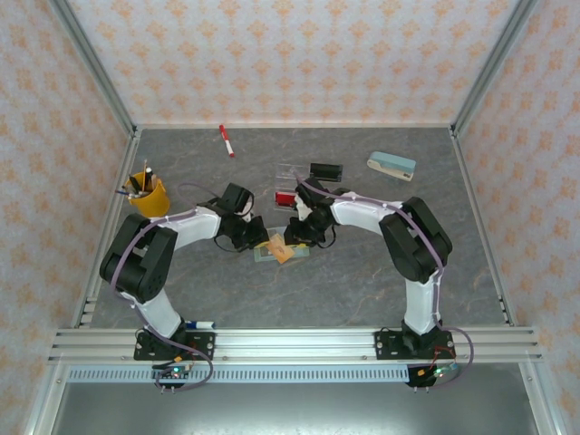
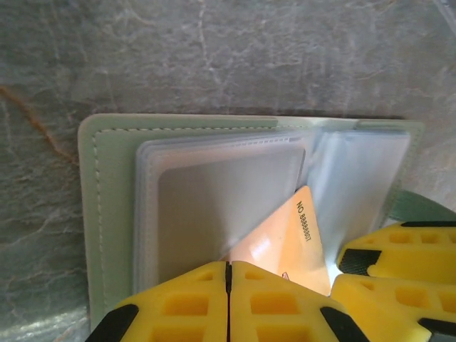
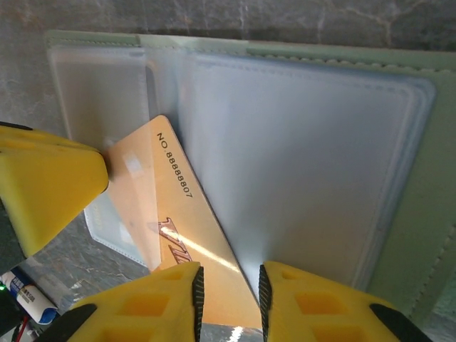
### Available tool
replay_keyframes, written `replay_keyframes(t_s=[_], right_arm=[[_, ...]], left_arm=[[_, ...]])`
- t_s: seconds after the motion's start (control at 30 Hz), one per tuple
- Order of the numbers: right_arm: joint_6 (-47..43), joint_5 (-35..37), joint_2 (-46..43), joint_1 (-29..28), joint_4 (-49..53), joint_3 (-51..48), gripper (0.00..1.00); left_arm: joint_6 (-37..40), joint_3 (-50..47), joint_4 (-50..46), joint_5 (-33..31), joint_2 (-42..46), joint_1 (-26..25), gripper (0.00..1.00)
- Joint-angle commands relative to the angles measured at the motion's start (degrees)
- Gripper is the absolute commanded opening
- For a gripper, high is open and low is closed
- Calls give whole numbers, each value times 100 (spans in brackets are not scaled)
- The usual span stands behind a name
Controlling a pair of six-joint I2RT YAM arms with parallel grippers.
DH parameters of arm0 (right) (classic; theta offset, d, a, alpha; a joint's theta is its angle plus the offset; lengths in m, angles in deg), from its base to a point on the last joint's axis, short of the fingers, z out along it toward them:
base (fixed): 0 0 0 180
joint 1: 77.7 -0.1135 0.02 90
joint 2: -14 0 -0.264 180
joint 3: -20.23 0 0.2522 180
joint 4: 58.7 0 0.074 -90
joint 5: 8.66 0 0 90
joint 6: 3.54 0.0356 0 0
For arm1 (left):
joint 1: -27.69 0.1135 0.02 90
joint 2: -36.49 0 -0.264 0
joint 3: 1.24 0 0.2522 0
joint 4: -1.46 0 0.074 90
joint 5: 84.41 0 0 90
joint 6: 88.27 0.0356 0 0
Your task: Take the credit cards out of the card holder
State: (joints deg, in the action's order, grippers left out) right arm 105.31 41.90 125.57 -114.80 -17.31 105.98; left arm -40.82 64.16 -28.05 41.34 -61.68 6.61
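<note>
Grey marbled tabletop (image 1: 381, 281) within patterned walls. Mid-table, between both arms: card holder (image 2: 114, 214), lying open, clear sleeves (image 3: 299, 157) up. Tan-gold card (image 3: 164, 206) protruding partway from a sleeve, tilted. Left gripper (image 2: 228, 274) closed tip to tip over holder's edge; whether anything is pinched there, cannot tell. Right gripper (image 3: 229, 281) narrowly parted, card's corner showing in gap, seemingly not clamped. For clean extraction: pin holder flat, close on free corner, draw straight along sleeve's opening, avoid bending card or dragging holder.
</note>
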Motion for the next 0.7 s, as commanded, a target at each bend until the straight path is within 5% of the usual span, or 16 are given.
replay_keyframes(t_s=[0.0, 0.67], right_arm=[[-163, -3, 145, -34, 267, 165, 29], [-303, -711, 418, -93, -180, 92, 29]], left_arm=[[92, 35, -117, -175, -121, -63, 6], [203, -457, -153, -573, -409, -54, 3]])
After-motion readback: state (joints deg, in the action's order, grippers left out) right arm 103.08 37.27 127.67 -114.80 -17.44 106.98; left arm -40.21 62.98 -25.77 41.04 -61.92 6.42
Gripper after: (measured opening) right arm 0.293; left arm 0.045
